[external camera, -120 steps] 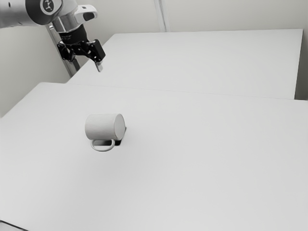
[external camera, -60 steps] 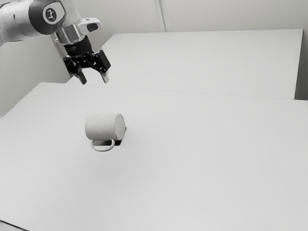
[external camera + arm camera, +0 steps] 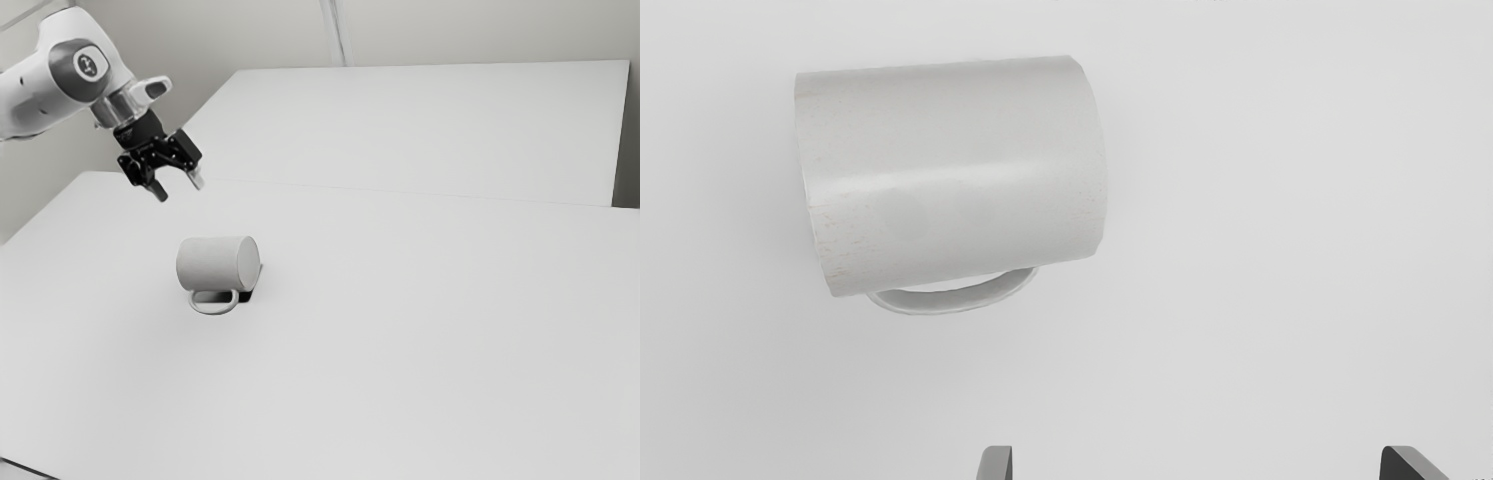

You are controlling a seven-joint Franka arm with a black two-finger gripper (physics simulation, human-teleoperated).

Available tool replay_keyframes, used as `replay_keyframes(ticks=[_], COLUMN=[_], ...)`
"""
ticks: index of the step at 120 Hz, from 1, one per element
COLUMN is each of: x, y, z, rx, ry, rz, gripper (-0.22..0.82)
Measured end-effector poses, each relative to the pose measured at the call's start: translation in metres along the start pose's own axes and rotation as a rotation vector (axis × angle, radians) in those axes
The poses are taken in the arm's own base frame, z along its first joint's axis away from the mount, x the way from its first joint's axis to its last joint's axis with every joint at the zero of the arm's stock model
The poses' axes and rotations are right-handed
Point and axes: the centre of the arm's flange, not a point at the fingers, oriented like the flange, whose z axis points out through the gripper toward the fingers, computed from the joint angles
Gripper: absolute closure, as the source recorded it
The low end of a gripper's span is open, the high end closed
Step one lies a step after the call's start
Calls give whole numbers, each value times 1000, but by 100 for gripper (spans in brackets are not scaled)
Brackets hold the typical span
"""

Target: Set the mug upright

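My gripper (image 3: 178, 190) hangs above the table in the exterior view, up and toward that view's left from the mug, with its fingers spread and nothing between them. A white mug (image 3: 212, 264) lies on its side, its handle toward the near side of the exterior view and one round end facing that view's right. In the wrist view the mug (image 3: 953, 173) lies beyond the fingertips, apart from them, and the open gripper (image 3: 1196, 460) has a wide gap between its fingers. The inside of the mug is hidden.
The white table (image 3: 400, 330) extends around the mug on all sides. Behind it stands a second white surface (image 3: 420, 130), with pale walls beyond. A dark line (image 3: 28, 468) crosses the exterior view's lower left corner.
The arm has swung into a new pose; over the last half second my gripper moved lower and toward the exterior view's left. Both fingers now show apart. The mug has not moved.
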Motion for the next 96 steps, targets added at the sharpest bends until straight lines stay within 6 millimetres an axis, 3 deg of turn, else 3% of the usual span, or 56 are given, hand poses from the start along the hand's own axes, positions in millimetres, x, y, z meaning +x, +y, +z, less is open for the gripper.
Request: replay_keyframes(ticks=[23, 49, 96], x=[13, 22, 35], y=[-64, -135, -195], z=[20, 60, 113], rx=[-108, -245, -409], ry=[12, 20, 39], rz=[17, 16, 69], gripper=[0, 0, 0])
